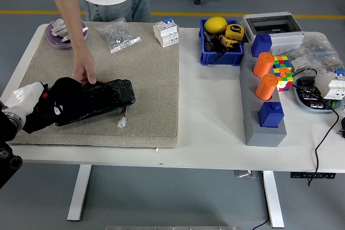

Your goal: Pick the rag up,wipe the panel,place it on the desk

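Left hand (pixel 29 96), white-covered, sits at the near left edge of my view, its fingers hidden under a black rag (pixel 59 103), so I cannot tell whether they grip it or merely press on it; the rag is bunched over the left end of a long glossy black panel (pixel 99 96) that lies on a beige mat (pixel 145 74) covering the left half of the white table (pixel 210 111); a small white connector (pixel 122 123) lies just in front of the panel; my right hand is out of view; a person's hand (pixel 84 71) rests on the panel's far edge, arm reaching down from the table's far side; farther back on the mat I see a clear bag of small parts (pixel 117 35), a white breaker (pixel 166 32) and a purple dish (pixel 64 32).
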You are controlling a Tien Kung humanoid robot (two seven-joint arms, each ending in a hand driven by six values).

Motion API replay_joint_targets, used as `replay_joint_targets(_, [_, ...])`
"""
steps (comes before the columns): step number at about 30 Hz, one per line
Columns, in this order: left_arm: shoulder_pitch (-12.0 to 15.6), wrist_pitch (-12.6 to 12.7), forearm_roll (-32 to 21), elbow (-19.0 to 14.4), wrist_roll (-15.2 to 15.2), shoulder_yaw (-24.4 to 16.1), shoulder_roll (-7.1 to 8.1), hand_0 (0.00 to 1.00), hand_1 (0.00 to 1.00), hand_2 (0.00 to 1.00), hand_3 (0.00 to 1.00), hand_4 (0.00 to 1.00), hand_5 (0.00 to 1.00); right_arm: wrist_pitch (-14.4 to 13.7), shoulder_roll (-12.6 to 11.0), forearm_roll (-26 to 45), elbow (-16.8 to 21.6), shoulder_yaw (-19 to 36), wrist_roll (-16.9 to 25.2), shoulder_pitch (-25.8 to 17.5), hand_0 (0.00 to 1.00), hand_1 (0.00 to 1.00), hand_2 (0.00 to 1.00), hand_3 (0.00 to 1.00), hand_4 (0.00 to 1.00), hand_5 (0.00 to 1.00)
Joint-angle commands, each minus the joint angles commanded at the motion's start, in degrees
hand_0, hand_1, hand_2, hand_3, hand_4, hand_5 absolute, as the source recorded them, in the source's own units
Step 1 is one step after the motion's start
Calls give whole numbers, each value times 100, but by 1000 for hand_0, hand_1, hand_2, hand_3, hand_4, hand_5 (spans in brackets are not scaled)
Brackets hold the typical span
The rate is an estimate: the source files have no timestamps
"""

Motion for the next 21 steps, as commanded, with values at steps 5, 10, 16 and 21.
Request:
replay_joint_targets(5, [218, 5, 34, -8, -3, -325, 46, 205, 118, 552, 575, 585, 2, -1, -6, -9, 2, 20, -4, -12, 752, 612, 637, 616, 998, 628])
replay_joint_targets(10, [370, 7, 59, 102, -12, -600, 90, 206, 119, 552, 575, 586, 2, 0, -6, -11, 4, 29, -8, -20, 751, 612, 637, 615, 998, 628])
replay_joint_targets(16, [361, 63, 34, 223, -62, -801, 95, 206, 120, 551, 575, 587, 2, 5, -12, -7, 8, 13, -22, -14, 751, 612, 637, 616, 998, 627])
replay_joint_targets(21, [81, 246, -211, 662, -236, -732, 51, 204, 119, 551, 575, 587, 2, -5, -6, -17, 24, -4, -31, 21, 752, 612, 637, 616, 998, 628])
